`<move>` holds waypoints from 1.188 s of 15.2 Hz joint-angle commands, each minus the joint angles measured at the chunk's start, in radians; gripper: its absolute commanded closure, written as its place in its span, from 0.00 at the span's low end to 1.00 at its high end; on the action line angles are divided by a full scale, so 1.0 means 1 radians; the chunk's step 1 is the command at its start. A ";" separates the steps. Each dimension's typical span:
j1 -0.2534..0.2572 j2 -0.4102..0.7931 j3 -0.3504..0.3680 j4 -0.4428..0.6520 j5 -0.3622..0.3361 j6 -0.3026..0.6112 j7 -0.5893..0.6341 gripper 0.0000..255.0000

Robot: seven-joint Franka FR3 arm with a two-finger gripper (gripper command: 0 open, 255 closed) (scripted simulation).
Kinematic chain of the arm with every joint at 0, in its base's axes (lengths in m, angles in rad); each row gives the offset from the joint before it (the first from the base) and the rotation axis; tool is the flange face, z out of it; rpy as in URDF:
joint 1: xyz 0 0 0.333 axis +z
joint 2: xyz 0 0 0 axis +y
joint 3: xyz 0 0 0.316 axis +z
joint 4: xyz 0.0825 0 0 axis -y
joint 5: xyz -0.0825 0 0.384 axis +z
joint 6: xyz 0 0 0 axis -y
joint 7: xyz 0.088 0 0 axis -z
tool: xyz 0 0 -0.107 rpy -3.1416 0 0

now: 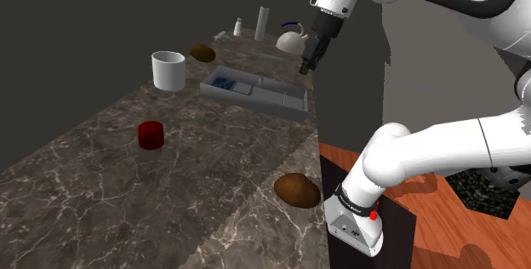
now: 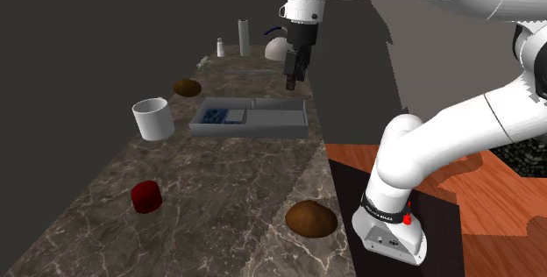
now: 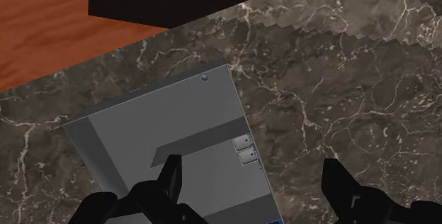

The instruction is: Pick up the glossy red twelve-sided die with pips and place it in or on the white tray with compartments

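The dark red die (image 1: 151,134) (image 2: 145,196) sits on the marble counter, far from the gripper, toward the shoulder view's left. The compartment tray (image 1: 255,104) (image 2: 250,130) looks grey and lies farther along the counter, with small blue items in one end section. My black gripper (image 1: 308,59) (image 2: 294,69) hangs above the tray's opposite end, near the counter's edge. In the wrist view the gripper (image 3: 251,180) is open and empty. One finger is over the tray's (image 3: 142,130) bare grey floor, the other over marble.
A white cup (image 1: 168,70) (image 2: 152,118) stands beside the tray. One brown lump (image 1: 297,190) (image 2: 311,219) lies near the stand and another (image 1: 202,52) lies behind the cup. A white kettle (image 1: 291,39), a tall cylinder (image 1: 261,20) and a small bottle (image 1: 238,27) stand at the far end.
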 commanded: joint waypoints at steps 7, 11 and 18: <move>0.040 0.117 0.133 0.039 0.051 0.085 0.109 0.00; 0.059 0.215 0.220 0.088 0.068 0.138 0.183 0.00; 0.078 0.420 0.369 0.216 0.049 0.214 0.324 0.00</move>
